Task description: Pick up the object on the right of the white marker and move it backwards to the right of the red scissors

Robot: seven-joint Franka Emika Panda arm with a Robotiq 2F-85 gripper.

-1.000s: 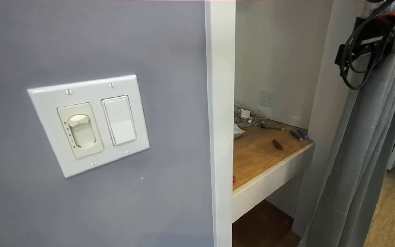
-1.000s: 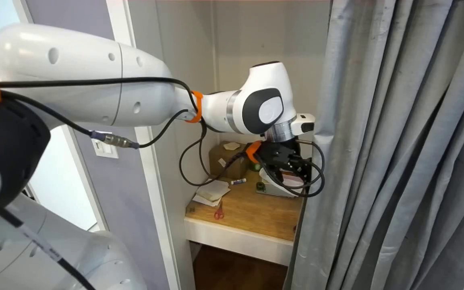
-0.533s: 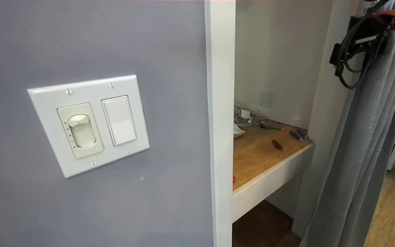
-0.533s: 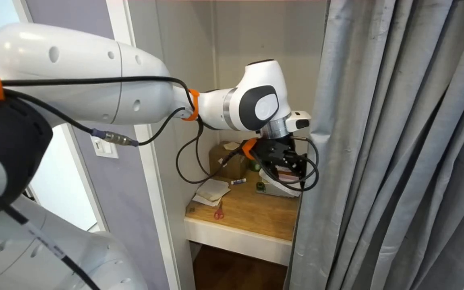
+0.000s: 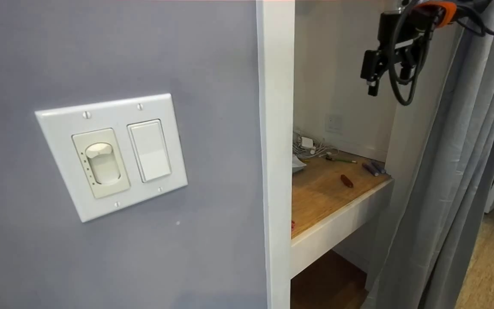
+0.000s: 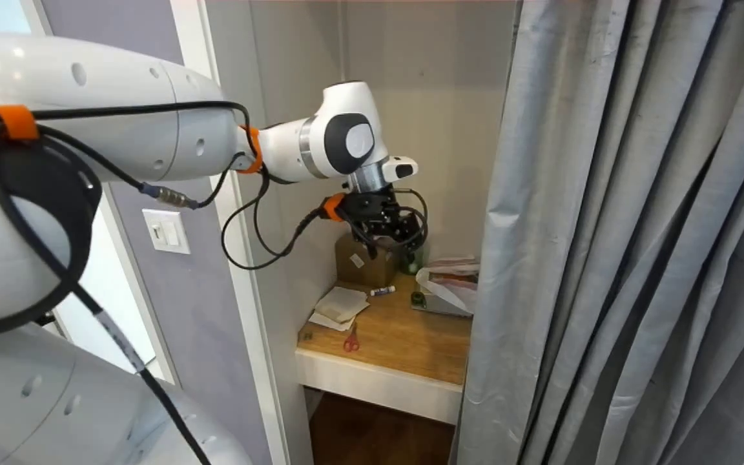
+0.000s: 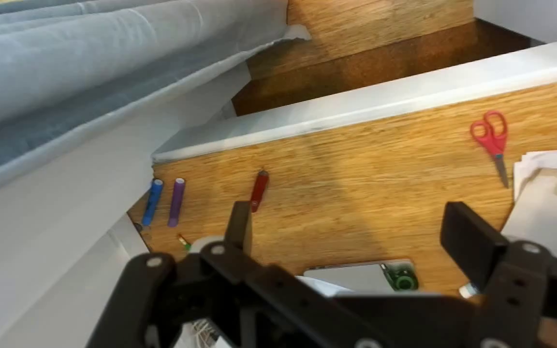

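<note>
I can read no lettering or numbers. The pale label (image 6: 357, 260) on the cardboard box (image 6: 373, 271) is too small for me, and the band (image 6: 119, 340) on my cable (image 6: 172, 413), well apart from that box, is illegible.

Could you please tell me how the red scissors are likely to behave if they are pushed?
The red scissors probably won't roll, since they lie flat on the wooden surface. Nudging one of the two looped handles might swing them open slightly. The thin grey blades look metallic, so they should likely stay stiff.
</note>
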